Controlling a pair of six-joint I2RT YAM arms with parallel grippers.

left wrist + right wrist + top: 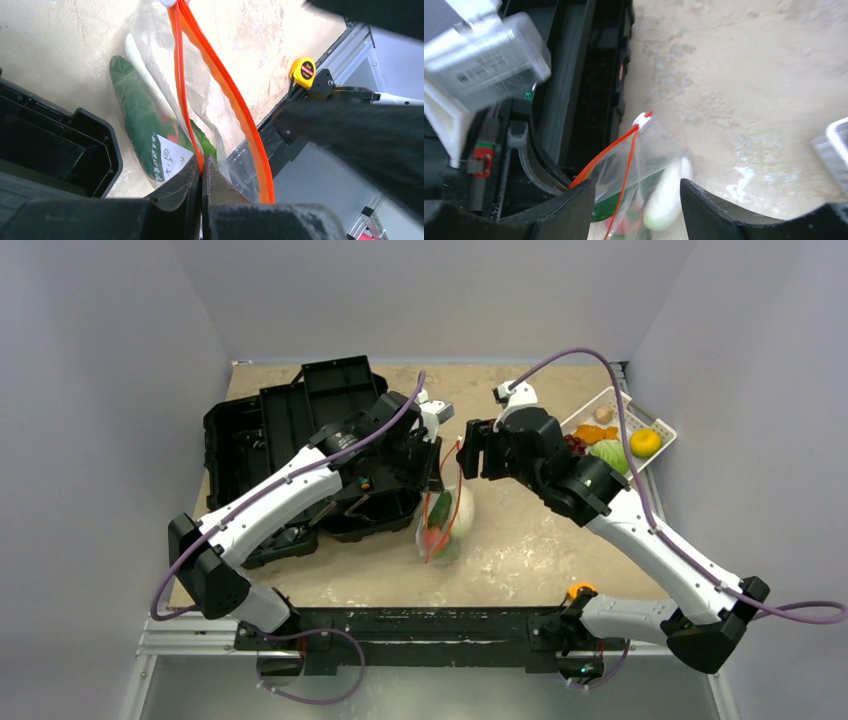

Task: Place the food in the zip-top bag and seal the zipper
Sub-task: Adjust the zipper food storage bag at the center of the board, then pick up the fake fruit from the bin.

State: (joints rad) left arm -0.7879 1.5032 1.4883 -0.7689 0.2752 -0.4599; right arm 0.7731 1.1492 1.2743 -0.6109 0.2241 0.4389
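The clear zip-top bag [445, 520] hangs at the table's middle with its mouth held up. It holds a green cucumber [137, 120], a white radish [664, 197] and a red piece. My left gripper [202, 167] is shut on one side of the orange-red zipper [179, 85]; the other side [240, 107] bows away, so the mouth gapes. My right gripper [638, 187] is open just above the bag's mouth, its fingers straddling the zipper [601, 155] without touching it. More food, a cabbage [608, 454] and a lemon [645, 442], lies in the white basket [662, 423].
An open black toolbox [300, 440] lies left of the bag, close behind my left arm. A yellow tape measure [303, 72] sits at the table's front edge [580, 591]. The basket stands at the back right.
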